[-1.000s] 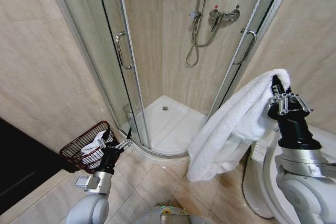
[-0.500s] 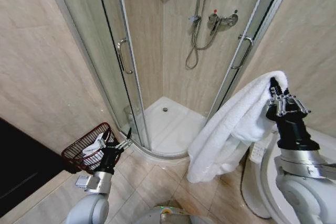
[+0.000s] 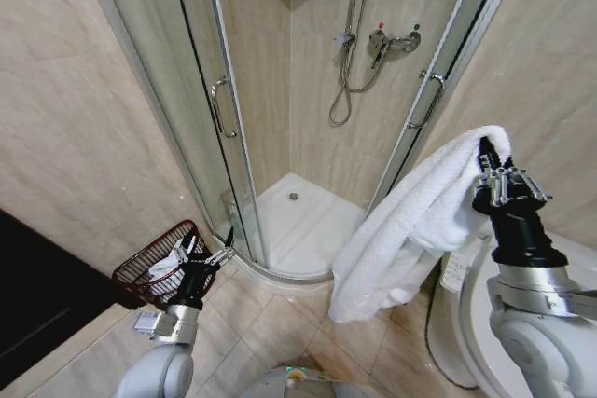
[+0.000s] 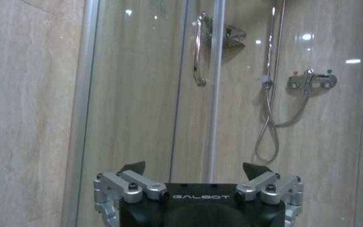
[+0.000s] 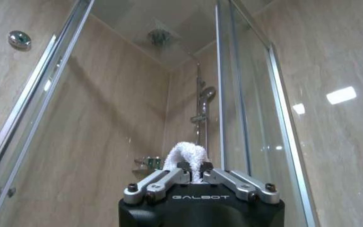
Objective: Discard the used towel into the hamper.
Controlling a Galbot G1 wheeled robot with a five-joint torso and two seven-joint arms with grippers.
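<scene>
White towel [image 3: 410, 221], dark red-brown hamper [image 3: 149, 272], beige marbled wall tiles [image 3: 75, 137].

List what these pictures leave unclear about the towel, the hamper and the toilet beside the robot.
- Towel: in the head view its folds hide its far side and whatever is behind it; in the right wrist view the right gripper shows just a tuft.
- Hamper: the left gripper covers its near rim; the pale item inside is too small to identify.
- Toilet: cut off by the frame edge and hidden behind the right arm.
</scene>
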